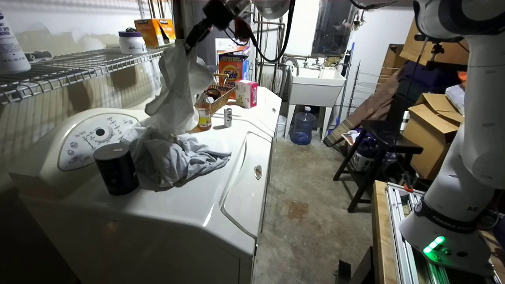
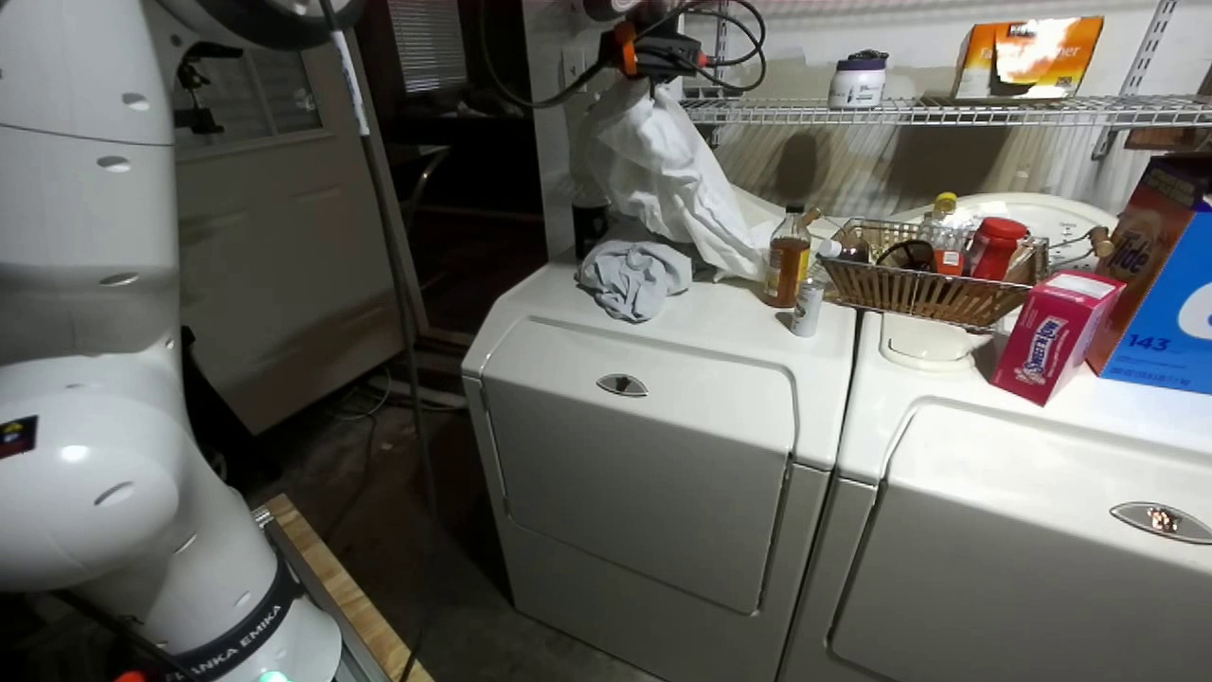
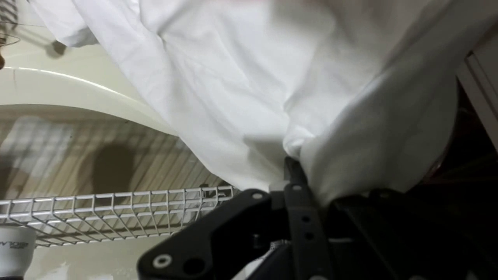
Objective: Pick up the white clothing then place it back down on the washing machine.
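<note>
In an exterior view the gripper point(image 1: 187, 47) is up above the white machine point(image 1: 189, 201), its jaws pinched together on the top of the white clothing point(image 1: 173, 86), which hangs in a long drape toward the back edge, by the control panel point(image 1: 92, 138). Below it a grey cloth point(image 1: 189, 157) lies heaped on the machine; I can't make out whether the two are joined. A dark canister point(image 1: 116, 169) stands just beside that heap, near the back corner.

In an exterior view facing the door point(image 2: 644, 455), the white clothing slants down from the grip, its lowest end just beside an amber bottle point(image 2: 788, 260), near the edge that meets the neighbouring machine point(image 2: 1004, 530). A small can point(image 2: 807, 308) stands by the bottle, nearer the front edge.

In the wrist view, white fabric fans out from the fingers point(image 3: 301, 202), gathered at their tips, with folds and shadow hiding part of them. A wire shelf point(image 3: 116, 195) crosses the lower left, with a white tub point(image 3: 14, 249) on it.
</note>
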